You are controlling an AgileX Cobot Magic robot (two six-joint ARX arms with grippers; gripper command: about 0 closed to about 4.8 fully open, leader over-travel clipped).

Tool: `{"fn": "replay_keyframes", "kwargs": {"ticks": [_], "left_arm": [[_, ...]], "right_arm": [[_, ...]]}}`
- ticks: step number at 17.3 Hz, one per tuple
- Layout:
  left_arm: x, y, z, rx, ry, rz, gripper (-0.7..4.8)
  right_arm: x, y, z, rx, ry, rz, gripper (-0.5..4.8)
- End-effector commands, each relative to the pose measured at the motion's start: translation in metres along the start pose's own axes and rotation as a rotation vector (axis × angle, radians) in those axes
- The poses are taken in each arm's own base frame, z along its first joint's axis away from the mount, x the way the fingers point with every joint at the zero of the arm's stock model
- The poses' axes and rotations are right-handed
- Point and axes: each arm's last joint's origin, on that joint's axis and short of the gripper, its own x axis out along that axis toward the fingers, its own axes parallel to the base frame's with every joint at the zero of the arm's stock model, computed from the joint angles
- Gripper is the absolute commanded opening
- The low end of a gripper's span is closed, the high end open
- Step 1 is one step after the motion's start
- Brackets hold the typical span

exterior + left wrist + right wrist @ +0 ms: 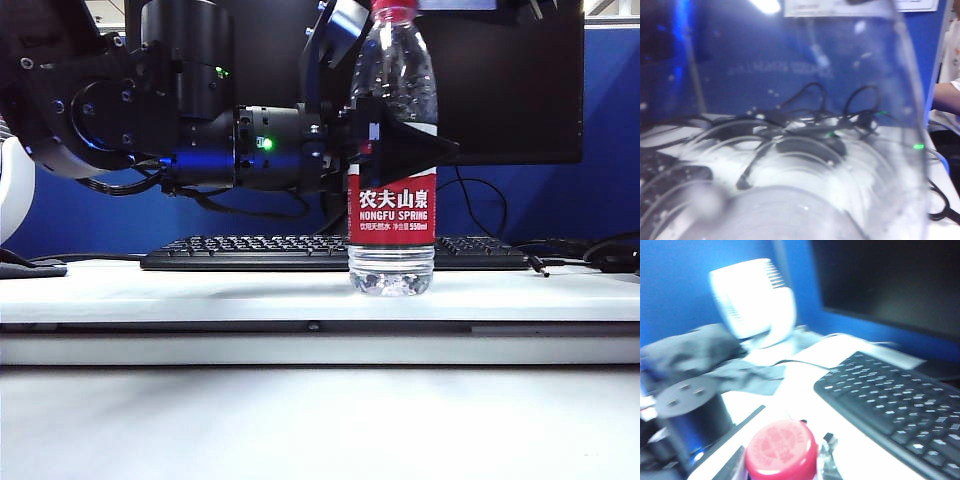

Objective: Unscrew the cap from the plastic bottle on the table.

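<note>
Jaws: left gripper (405,148) is clamped on the tall clear plastic bottle (391,215), steadying it upright on the white table (200,292).
Right gripper: closed on the small red ribbed cap (781,450).

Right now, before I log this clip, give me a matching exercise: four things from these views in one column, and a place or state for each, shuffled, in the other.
Things:
1. cap
2. plastic bottle
3. left gripper
4. keyboard

Places or states:
A. lies on the table behind the bottle
B. stands upright on the table
C. clamped around the bottle's middle
D. red, on the bottle's neck

Pairs: 1-D, 2-B, 3-C, 4-A

The right gripper sits at the cap, gripping it.
</note>
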Motion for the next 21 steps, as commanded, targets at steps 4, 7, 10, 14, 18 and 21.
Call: {"fn": "replay_keyframes", "kwargs": {"ticks": [4, 7, 10, 14, 18, 21], "left_arm": [[0.000, -0.001, -0.007, -0.036, 0.043, -0.002, 2.95], [0.000, -0.001, -0.007, -0.036, 0.044, -0.003, 2.95], [0.000, -0.001, -0.008, -0.045, 0.055, -0.004, 2.95], [0.000, -0.001, -0.008, -0.046, 0.055, -0.004, 2.95], [0.000, -0.001, -0.008, -0.047, 0.058, -0.004, 2.95], [0.000, -0.001, -0.009, -0.050, 0.062, -0.004, 2.95]], "right_arm": [[-0.015, -0.023, -0.002, 0.064, 0.052, 0.161, 1.47], [-0.006, -0.030, -0.004, 0.094, 0.083, 0.244, 1.47], [0.005, -0.037, 0.002, 0.103, 0.097, 0.344, 1.48], [0.010, -0.040, 0.003, 0.107, 0.105, 0.381, 1.47], [0.013, -0.047, -0.003, 0.114, 0.120, 0.394, 1.48], [0.010, -0.051, -0.001, 0.095, 0.101, 0.310, 2.11]]}}
